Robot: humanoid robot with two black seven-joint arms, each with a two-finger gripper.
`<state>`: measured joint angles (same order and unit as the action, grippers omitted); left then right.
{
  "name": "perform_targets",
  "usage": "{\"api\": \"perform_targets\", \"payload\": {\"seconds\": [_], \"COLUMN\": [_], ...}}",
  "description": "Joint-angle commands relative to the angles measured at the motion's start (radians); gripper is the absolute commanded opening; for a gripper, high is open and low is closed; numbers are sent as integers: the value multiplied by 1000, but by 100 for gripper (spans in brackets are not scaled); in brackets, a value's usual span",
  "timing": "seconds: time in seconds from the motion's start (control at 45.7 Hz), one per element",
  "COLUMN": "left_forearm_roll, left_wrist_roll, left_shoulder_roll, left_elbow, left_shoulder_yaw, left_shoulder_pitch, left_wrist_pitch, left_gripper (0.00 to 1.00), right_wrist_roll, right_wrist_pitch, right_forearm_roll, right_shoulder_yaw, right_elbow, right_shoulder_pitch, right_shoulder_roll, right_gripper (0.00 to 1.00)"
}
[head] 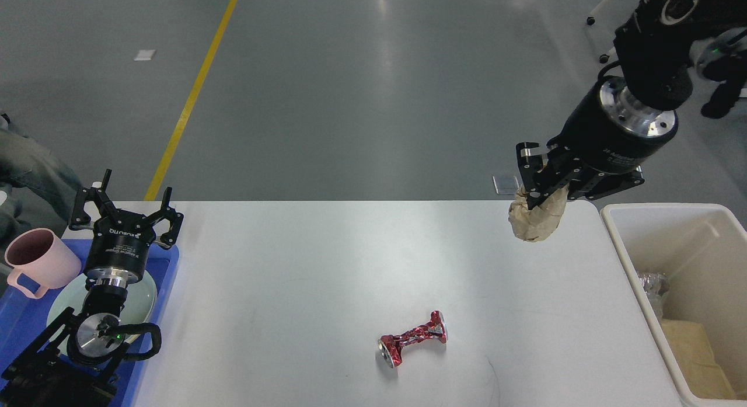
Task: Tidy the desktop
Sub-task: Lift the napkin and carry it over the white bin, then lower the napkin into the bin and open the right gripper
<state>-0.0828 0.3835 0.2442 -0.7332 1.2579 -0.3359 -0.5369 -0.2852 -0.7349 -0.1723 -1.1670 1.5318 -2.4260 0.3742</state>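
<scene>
The white desktop (327, 267) fills the lower middle of the head view. My right gripper (540, 188) is shut on a crumpled tan paper ball (536, 219) and holds it in the air over the desktop's far right corner, just left of the cream bin (624, 237). A crushed red can (412, 338) lies on the desktop near the front middle. My left gripper (124, 211) is open and empty, above the blue tray (166, 278) at the left.
The blue tray holds a pink mug (36, 264) and a pale green plate (64, 302). The cream bin holds brown paper (694, 348) and clear wrapping (650, 284). A white chair base (601, 42) stands on the grey floor at the far right.
</scene>
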Motion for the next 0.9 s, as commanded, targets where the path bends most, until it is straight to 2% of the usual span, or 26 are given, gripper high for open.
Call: {"api": "perform_targets", "payload": {"seconds": [0.0, 0.175, 0.306, 0.438, 0.591, 0.744, 0.875], "left_forearm_roll": [0, 0, 0, 0, 0, 0, 0], "left_wrist_roll": [0, 0, 2, 2, 2, 2, 2], "left_shoulder_roll": [0, 0, 0, 1, 0, 0, 0], "left_elbow": [0, 0, 0, 0, 0, 0, 0], "left_shoulder_yaw": [0, 0, 0, 0, 0, 0, 0], "left_shoulder_pitch": [0, 0, 2, 2, 2, 2, 0], "left_wrist_pitch": [0, 0, 0, 0, 0, 0, 0], "left_gripper": [96, 96, 96, 96, 96, 96, 96], "right_wrist_roll": [0, 1, 1, 3, 3, 6, 6], "right_wrist_pitch": [20, 132, 163, 199, 356, 498, 604], "right_forearm_roll": [10, 13, 48, 96, 112, 131, 134], "right_shoulder_yaw": [-78, -209, -212, -168, 32, 219, 340], "right_elbow": [-28, -133, -271, -464, -619, -797, -961], "right_shoulder_pitch": [41, 148, 298, 496, 818, 1145, 1390], "right_shoulder_roll": [75, 187, 291, 365, 426, 411, 292], "right_gripper": [0, 0, 0, 0, 0, 0, 0]}}
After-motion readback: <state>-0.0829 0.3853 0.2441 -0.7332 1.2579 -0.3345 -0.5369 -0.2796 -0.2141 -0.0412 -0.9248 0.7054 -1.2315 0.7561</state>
